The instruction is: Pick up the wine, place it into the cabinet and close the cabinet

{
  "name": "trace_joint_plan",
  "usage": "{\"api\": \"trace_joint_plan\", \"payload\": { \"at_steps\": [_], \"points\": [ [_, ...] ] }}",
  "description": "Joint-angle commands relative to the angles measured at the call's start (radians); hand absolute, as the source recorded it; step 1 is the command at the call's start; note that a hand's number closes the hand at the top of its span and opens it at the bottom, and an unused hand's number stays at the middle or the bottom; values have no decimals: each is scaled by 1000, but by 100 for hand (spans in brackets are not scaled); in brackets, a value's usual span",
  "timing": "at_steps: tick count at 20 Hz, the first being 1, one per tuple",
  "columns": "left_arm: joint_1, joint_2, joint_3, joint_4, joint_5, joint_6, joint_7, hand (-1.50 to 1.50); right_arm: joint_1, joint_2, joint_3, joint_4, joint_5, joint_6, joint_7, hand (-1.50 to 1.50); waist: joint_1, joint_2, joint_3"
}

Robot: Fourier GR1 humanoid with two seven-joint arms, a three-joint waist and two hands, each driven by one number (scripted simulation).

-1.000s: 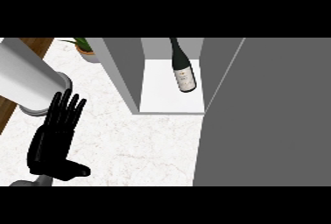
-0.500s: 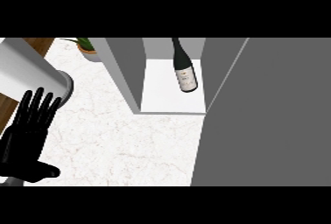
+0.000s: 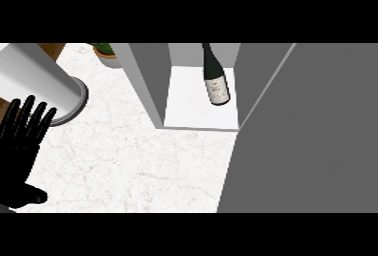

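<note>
From the head view I see the wine bottle standing upright on the white floor of the cabinet, neck rising in front of the back wall and the pale label facing me on its dark body. It sits toward the right of the open compartment, close beside the grey right wall, with bare white shelf in front of it and to its left. The cabinet's left wall stands as a grey upright panel between the bottle and the counter, and a broad grey slab, which I take to be the cabinet door, fills the right side of my view from top to bottom, edge-on to the opening, so the compartment is not shut. My left hand shows at the far left edge, over the white marbled counter; its fingers are straight and spread, pointing up the view, the thumb out to the lower right, and it grips nothing. The bottle stands well apart from those fingers, up and to the right of them, with the cabinet's left wall and a stretch of counter between. A grey cylinder, an object standing on the counter, slants in from the upper left just above the fingertips. A small potted plant stands behind it near the cabinet's left corner. I cannot see my right hand anywhere in this view.
</note>
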State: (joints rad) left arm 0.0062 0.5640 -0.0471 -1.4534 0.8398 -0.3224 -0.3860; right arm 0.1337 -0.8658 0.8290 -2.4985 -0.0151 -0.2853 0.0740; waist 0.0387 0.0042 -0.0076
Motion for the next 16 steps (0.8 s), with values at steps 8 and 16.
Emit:
{"api": "trace_joint_plan", "payload": {
  "at_steps": [8,16],
  "points": [
    [-37,14,12,47,1,-40,14,-150,-217,286,16,-1,-118,11,171,150,44,16,-2],
    [-27,24,22,45,16,-66,27,-150,-549,554,-43,223,-116,-52,389,150,47,1,-1]
  ]
}}
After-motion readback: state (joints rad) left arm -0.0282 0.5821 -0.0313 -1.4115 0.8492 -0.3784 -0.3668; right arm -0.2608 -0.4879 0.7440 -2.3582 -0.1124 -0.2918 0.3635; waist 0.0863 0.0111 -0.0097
